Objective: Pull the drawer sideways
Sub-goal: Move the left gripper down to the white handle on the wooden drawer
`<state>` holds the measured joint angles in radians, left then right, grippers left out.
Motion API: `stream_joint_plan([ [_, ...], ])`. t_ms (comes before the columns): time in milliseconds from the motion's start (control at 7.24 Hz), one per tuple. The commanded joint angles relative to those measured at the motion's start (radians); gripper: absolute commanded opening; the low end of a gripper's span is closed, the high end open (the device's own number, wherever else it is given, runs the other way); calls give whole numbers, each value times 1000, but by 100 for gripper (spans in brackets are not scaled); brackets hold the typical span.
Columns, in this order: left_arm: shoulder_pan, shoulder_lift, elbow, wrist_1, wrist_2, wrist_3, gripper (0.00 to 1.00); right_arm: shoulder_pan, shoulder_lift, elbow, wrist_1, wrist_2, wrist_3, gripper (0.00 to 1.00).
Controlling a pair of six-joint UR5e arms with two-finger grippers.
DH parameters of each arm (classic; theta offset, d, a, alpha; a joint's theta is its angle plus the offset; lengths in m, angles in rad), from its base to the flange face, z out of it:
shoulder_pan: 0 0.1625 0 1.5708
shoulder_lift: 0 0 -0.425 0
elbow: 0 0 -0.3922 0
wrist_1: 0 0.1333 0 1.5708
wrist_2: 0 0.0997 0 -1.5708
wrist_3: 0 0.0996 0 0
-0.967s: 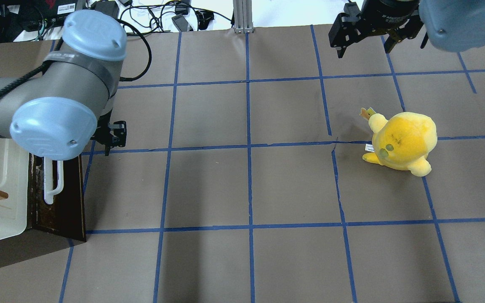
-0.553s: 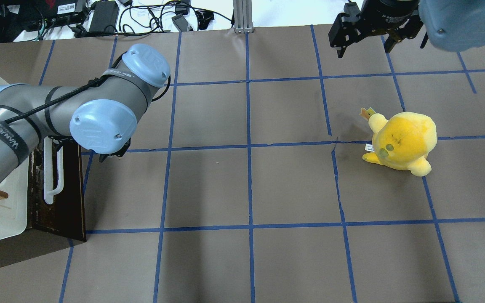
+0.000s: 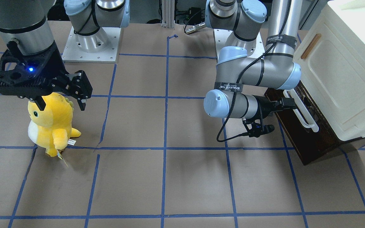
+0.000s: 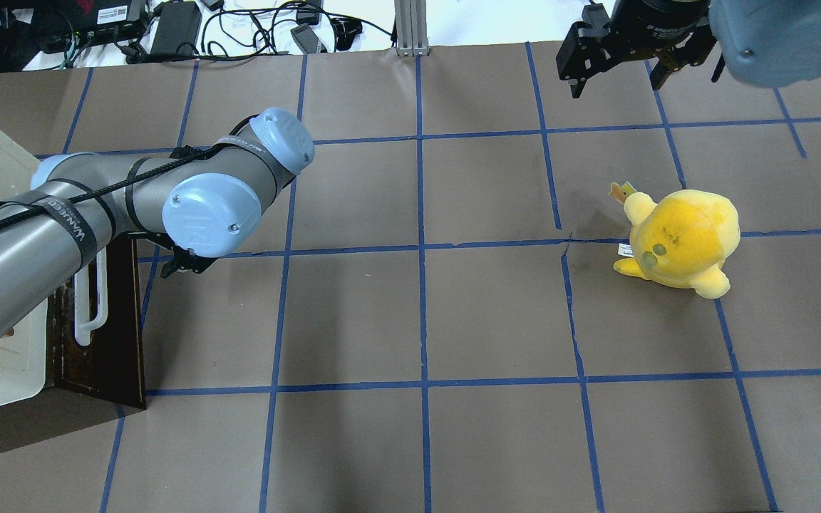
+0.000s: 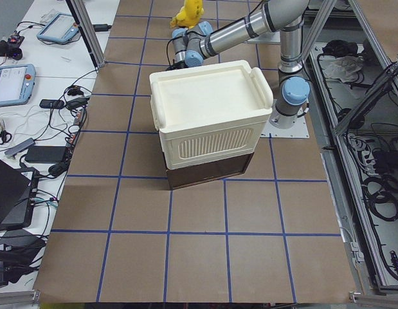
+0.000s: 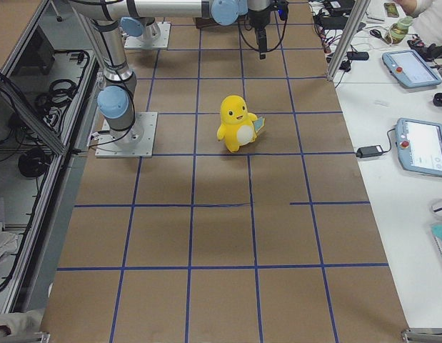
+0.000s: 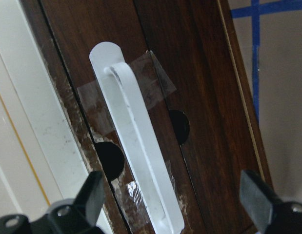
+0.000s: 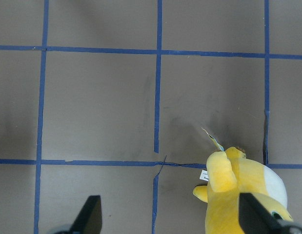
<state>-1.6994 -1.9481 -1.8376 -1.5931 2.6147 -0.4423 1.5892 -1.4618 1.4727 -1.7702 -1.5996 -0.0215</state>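
Observation:
The drawer (image 3: 312,136) has a dark brown front and a long white bar handle (image 3: 304,112), below the cream cabinet. It also shows in the overhead view (image 4: 115,335). My left gripper (image 3: 291,103) is open and level with the handle's far end. In the left wrist view its two fingertips (image 7: 92,195) stand either side of the handle (image 7: 141,156), apart from it. In the overhead view the arm hides this gripper. My right gripper (image 3: 61,103) is open and empty, hanging high over the table, beyond a yellow plush toy (image 3: 52,126).
The cream cabinet (image 3: 344,79) with a small wooden door handle (image 3: 310,46) stands at the table's left end. The plush toy (image 4: 681,242) stands on the right half. The table is brown paper with blue tape lines (image 4: 421,320). Cables and devices (image 4: 254,28) lie beyond the far edge.
My left arm has swung its elbow and wrist out to the right and lowered, turning the gripper toward the drawer handle. The drawer, the toy and the right arm have not moved.

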Motion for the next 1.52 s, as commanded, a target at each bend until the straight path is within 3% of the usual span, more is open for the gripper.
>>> stream_joint_plan([
  [0,1,-44,-2,-63,68,-62,100,0,0,0,0,1,0,100],
  [415,50,-58,-9,-126,148,-104,100,0,0,0,0,0,0,100],
  [691,69,-60,-8,-134,146,-108,100,0,0,0,0,0,0,100],
  [829,69,-61,-8,-145,145,-111,92,0,0,0,0,0,0,100],
  [967,69,-60,-8,-145,136,-114,69,0,0,0,0,0,0,100],
  [1382,67,-57,-8,-153,133,-140,38,0,0,0,0,0,0,100],
])
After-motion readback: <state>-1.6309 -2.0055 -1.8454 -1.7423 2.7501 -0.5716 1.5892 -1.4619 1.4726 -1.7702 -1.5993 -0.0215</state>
